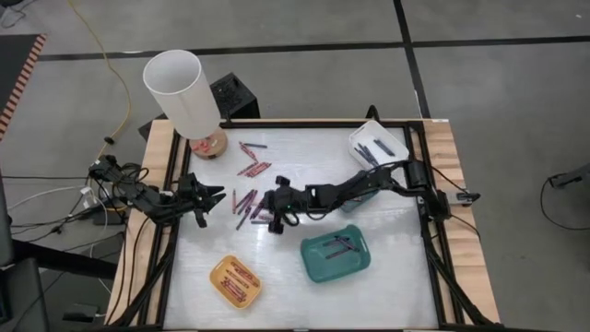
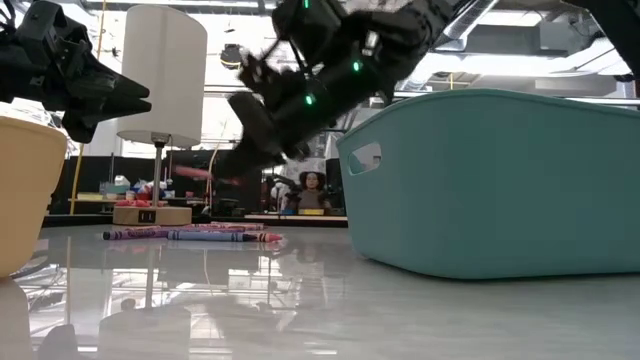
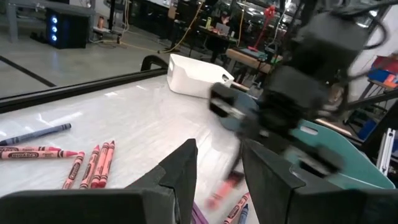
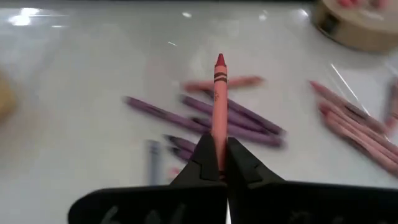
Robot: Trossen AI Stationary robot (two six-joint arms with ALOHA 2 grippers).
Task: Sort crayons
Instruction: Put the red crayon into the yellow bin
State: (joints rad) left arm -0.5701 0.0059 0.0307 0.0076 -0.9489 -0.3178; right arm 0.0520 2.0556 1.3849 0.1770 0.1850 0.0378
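Note:
Loose crayons (image 1: 247,201) in red, pink and purple lie flat on the white table between the two arms, with more (image 1: 253,167) toward the far edge. My right gripper (image 4: 217,148) hangs above the nearer cluster, shut on one red crayon (image 4: 217,99). In the high view it is at the table's middle (image 1: 274,219). My left gripper (image 3: 217,177) waits at the table's left (image 1: 210,197), pointing level toward the pile. It is open with nothing between its fingers. My right gripper pinches the red crayon's blunt rear end (image 4: 218,138) between its two fingertips. The crayon runs on in line with the fingers, its pointed tip (image 4: 219,60) ahead of them. The fingers slant down from the table's right side, and the crayon is lifted clear above the purple crayons (image 4: 205,118).
A teal tray (image 1: 336,257) holding dark crayons sits near the front, right of centre. A yellow tray (image 1: 236,281) with red crayons is at the front left, a white tray (image 1: 378,141) at the far right corner. A lamp (image 1: 184,92) stands at the far left.

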